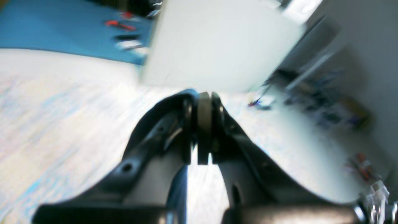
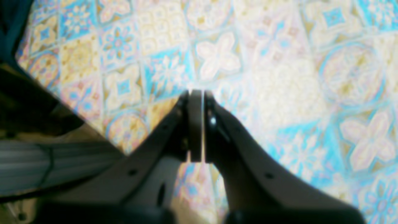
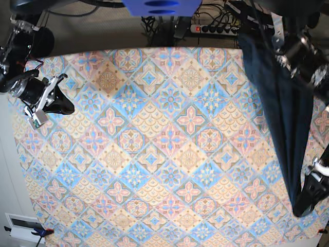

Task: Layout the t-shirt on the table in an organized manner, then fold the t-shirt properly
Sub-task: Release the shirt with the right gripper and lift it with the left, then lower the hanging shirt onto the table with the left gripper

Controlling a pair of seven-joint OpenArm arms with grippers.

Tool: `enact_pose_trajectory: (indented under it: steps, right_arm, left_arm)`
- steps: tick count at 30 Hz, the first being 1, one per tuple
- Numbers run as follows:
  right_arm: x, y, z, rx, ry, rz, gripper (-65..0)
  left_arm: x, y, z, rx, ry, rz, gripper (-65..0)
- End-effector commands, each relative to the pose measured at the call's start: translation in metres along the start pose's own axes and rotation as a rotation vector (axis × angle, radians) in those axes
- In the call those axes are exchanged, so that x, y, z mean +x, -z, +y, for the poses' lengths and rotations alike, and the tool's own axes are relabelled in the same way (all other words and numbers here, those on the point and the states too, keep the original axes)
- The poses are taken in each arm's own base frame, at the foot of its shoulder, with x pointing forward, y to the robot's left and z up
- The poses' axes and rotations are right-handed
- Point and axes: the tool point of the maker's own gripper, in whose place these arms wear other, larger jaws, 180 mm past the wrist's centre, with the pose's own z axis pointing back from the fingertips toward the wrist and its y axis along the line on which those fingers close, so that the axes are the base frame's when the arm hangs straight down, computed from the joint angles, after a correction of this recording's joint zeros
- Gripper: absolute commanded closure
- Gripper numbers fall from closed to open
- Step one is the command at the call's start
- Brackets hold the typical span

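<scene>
Left tool (image 1: 203, 99) clenched on T-shirt (image 3: 282, 116), which trails from its tips; right tool (image 3: 67, 109) closed, empty, well apart. Cloth likely light, limp; judged best gripped at both shoulders.

Beyond the far edge in the left wrist view, a blue surface (image 1: 62, 31) is seen, with small red items (image 1: 119, 25) scattered on it near a dark piece and a white piece (image 1: 129, 44). A large white panel (image 1: 224, 43) is shown beside it, tilted in the frame. At right, a blurred clutter of objects (image 1: 329, 109) is spread across a pale floor (image 1: 311, 149), possibly boxes among them. In the base view, a small black-and-white device (image 3: 25, 231) is pictured in the lower left corner.
</scene>
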Motion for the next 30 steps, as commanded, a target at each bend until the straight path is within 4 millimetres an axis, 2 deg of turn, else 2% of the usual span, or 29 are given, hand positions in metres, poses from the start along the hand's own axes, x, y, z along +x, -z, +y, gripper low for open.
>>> enact_pose_trajectory:
  steps: [1, 3, 5, 9, 11, 14, 17, 18, 21, 22, 23, 25, 26, 28, 30]
  right_arm:
    - [0.007, -0.003, 0.001, 0.002, -0.020, -0.018, -1.1]
    - [0.008, -0.004, 0.000, -0.002, -0.020, -0.021, -1.1]
    - [0.008, -0.004, 0.000, -0.003, -0.021, -0.022, -1.1]
    - [0.008, -0.004, 0.000, -0.003, -0.021, -0.022, -1.1]
    - [0.008, -0.004, 0.000, -0.001, -0.021, -0.021, -1.1]
    - [0.008, -0.003, 0.001, 0.002, -0.022, -0.020, -1.1]
    - [0.007, -0.002, 0.002, 0.006, -0.022, -0.012, -1.7]
    - [0.006, -0.001, 0.004, 0.014, -0.023, -0.008, -2.7]
    - [0.003, 0.007, 0.013, 0.052, -0.032, 0.010, -6.6]
    - [0.002, 0.008, 0.015, 0.058, -0.033, 0.014, -7.3]
    - [0.002, 0.010, 0.016, 0.065, -0.035, 0.018, -7.5]
    - [0.001, 0.010, 0.017, 0.069, -0.035, 0.022, -7.5]
    - [0.001, 0.011, 0.018, 0.070, -0.036, 0.024, -7.5]
    - [0.001, 0.011, 0.018, 0.070, -0.036, 0.022, -7.5]
    - [0.001, 0.011, 0.018, 0.070, -0.036, 0.022, -7.5]
  left_arm:
    - [0.025, 0.023, -0.003, -0.007, -0.013, -0.054, 0.0]
    - [0.034, 0.071, 0.001, -0.006, -0.119, -0.060, 0.0]
    - [0.059, 0.114, -0.002, -0.010, -0.212, -0.123, 0.0]
    - [0.110, 0.171, -0.007, 0.023, -0.297, -0.278, 0.0]
    - [0.125, 0.195, -0.009, 0.060, -0.304, -0.314, 0.0]
    - [0.081, 0.230, -0.002, 0.139, -0.247, -0.245, 0.0]
    - [0.071, 0.248, -0.028, 0.137, -0.079, -0.235, 0.0]
    - [0.054, 0.253, -0.031, 0.138, -0.032, -0.201, 0.0]
    - [-0.025, 0.266, -0.035, 0.141, 0.137, -0.040, 0.0]
    - [-0.050, 0.267, -0.033, 0.156, 0.185, 0.005, -1.8]
    - [-0.074, 0.266, -0.026, 0.189, 0.240, 0.050, -7.3]
    - [-0.107, 0.257, -0.003, 0.273, 0.304, 0.114, -18.0]
    - [-0.116, 0.252, 0.004, 0.298, 0.313, 0.126, -20.2]
    - [-0.138, 0.239, 0.012, 0.313, 0.306, 0.172, -19.2]
    - [-0.150, 0.214, 0.034, 0.342, 0.312, 0.234, -19.0]
